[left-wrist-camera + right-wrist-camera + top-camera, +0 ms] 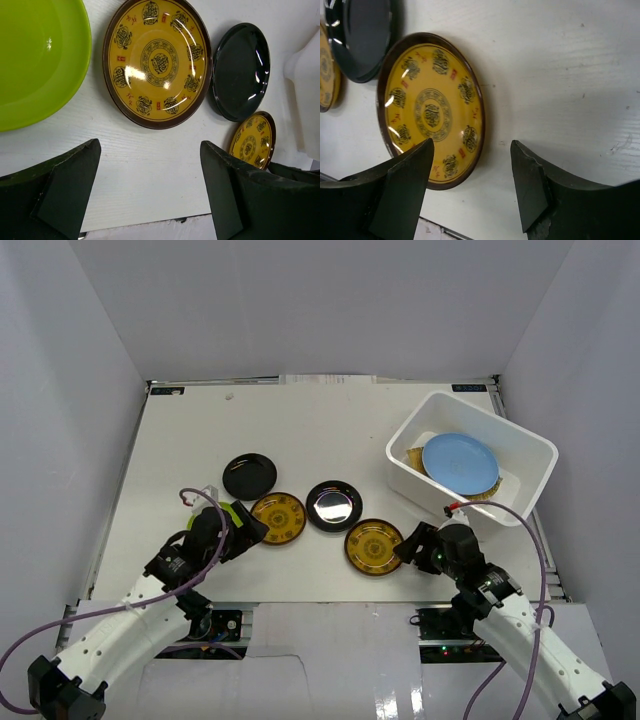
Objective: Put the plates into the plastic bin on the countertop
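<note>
While the white countertop (330, 430) spreads under everything you see, the white plastic bin (497, 421) stands at its far right corner, set at an angle; inside the bin lies the light blue plate (460, 462), with a tan plate (414, 457) showing at its edge beneath it; out on the countertop, one black plate (249, 476) sits left of centre and a second black plate (332, 506) sits in the middle, well apart from the bin; one amber plate (278, 518) lies between the two black ones and nearer to you, and the other amber plate (372, 546) lies just right of the second black plate; the lime green plate (35, 60) rests just left of the first amber plate, half hidden under your left arm from above; your left gripper (150, 145) hangs over bare countertop just short of that amber plate, fingers spread wide, grasping nothing; your right gripper (472, 145) has its fingers parted at the rim of the other amber plate, one finger over the plate and one over the countertop, and it clasps nothing.
</note>
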You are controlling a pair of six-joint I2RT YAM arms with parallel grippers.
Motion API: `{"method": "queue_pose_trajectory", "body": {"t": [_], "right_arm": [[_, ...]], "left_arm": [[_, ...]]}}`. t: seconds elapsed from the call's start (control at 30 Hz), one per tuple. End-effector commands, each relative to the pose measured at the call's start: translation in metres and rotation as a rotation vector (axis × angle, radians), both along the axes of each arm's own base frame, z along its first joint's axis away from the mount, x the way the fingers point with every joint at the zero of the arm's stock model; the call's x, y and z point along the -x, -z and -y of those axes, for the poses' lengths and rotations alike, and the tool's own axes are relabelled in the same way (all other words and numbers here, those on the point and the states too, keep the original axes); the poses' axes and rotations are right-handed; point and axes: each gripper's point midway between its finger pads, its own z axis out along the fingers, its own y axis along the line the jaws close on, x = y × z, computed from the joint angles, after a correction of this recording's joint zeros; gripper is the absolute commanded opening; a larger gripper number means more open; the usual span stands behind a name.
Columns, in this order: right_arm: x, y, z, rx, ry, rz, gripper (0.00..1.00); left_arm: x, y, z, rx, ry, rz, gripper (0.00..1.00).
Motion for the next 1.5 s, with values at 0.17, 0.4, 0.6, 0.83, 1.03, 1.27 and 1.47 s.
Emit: {"method": "queue_pose_trajectory", "body": {"t": [0.17, 0.4, 0.6, 0.83, 1.03, 1.27, 1.47], "right_arm": [[0.0, 0.03, -0.01, -0.057, 0.013, -0.055, 0.55], [0.0, 0.034, -0.01, -0.054, 0.017, -0.065, 0.1], [-0.001, -0.006, -0.011, -0.093, 0.004, 0.012, 0.08], [0.0, -0.098, -0.043, -0.212, -0.181, 0.139, 0.08], [-0.046, -0.206, -0.023, -0.09, -0.078, 0.44, 0.08], [-0.1, -0.285, 0.057, 0.258, 0.307, 0.624, 0.08], [-0.131, -0.292, 0.12, 0.418, 0.555, 0.585, 0.08]], "left_arm": [[0.003, 0.033, -0.005, 0.011, -0.089, -0.088, 0.89], [-0.009, 0.004, 0.035, 0.142, 0.054, -0.02, 0.83], [-0.018, -0.013, 0.062, 0.171, 0.137, 0.018, 0.82], [-0.066, -0.084, 0.107, 0.073, 0.36, 0.202, 0.81], [-0.107, -0.062, 0.125, 0.006, 0.492, 0.139, 0.81], [-0.152, -0.029, 0.125, 0.026, 0.595, 0.029, 0.8], [-0.166, -0.001, 0.143, 0.043, 0.676, -0.069, 0.83]]}}
